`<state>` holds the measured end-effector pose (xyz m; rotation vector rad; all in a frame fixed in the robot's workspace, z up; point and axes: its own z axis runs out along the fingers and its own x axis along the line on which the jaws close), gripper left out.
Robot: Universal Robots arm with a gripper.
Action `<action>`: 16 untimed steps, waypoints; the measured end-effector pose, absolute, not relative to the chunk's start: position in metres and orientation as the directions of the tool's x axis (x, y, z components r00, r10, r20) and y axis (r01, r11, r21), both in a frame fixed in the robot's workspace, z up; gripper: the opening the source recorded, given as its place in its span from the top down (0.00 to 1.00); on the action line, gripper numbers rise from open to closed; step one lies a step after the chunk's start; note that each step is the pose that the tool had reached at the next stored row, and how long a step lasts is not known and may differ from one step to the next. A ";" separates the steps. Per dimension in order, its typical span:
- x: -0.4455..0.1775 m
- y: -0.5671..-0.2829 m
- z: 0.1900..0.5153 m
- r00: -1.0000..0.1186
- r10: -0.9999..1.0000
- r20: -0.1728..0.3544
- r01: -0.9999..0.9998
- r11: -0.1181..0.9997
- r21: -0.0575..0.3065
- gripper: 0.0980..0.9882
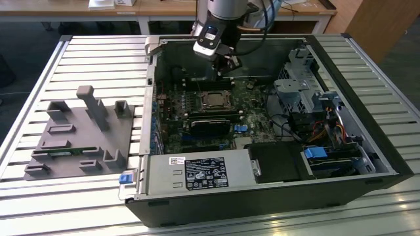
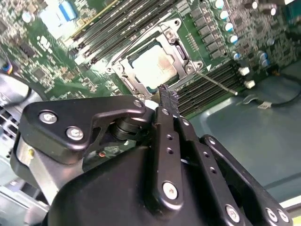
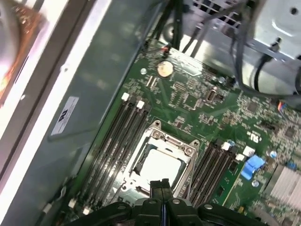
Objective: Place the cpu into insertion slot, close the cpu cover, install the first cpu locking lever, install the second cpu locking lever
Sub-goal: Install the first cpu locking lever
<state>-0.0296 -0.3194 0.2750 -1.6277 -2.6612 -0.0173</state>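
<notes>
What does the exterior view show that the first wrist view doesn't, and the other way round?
The exterior view takes in the whole open case on a slatted table, a grey fixture beside it at the exterior view's left, the power supply, and the arm reaching in from above. The first wrist view brings up close a coin battery on the board and a white label on the case wall. Both show the cpu lying in its slot with the cover framing it, and the closed jaws near it.
</notes>
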 end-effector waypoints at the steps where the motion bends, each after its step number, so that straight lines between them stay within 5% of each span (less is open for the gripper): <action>1: -0.030 -0.319 0.275 -0.471 0.882 0.025 0.882 0.471 -0.002 0.99; 16: -0.030 -0.319 0.275 -0.692 0.722 0.025 0.722 0.692 -0.002 0.99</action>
